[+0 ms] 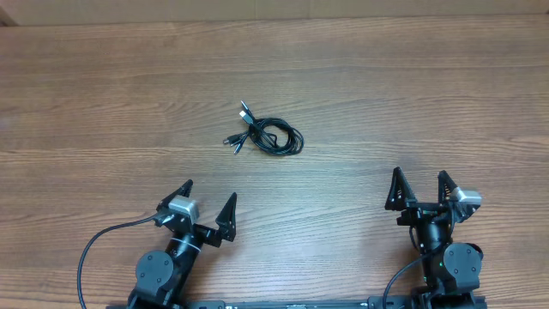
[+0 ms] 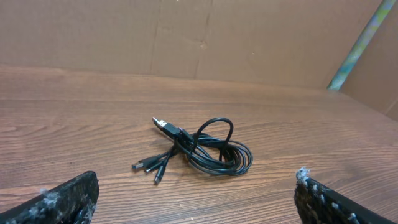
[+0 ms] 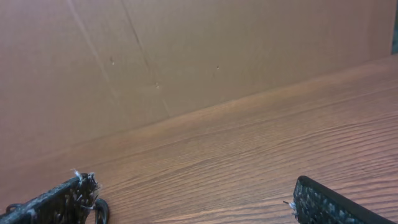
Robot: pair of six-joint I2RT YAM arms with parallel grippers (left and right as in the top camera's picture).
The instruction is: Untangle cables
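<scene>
black cables (image 1: 273, 137) lie bunched on the wooden table (image 1: 412, 94), both arms' jaws spread wide.

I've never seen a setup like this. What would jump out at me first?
A small knot of thin black cables lies alone near the middle of the wooden table. Toward the bottom of the overhead view, the left gripper and right gripper sit open, both apart from it.

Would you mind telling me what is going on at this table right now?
Two robot arms are set to untangle a small bundle of black cables, which lies untouched on the wooden table ahead of them. The left gripper and the right gripper are both open and empty, back near their bases. Nothing is picked up yet.
</scene>
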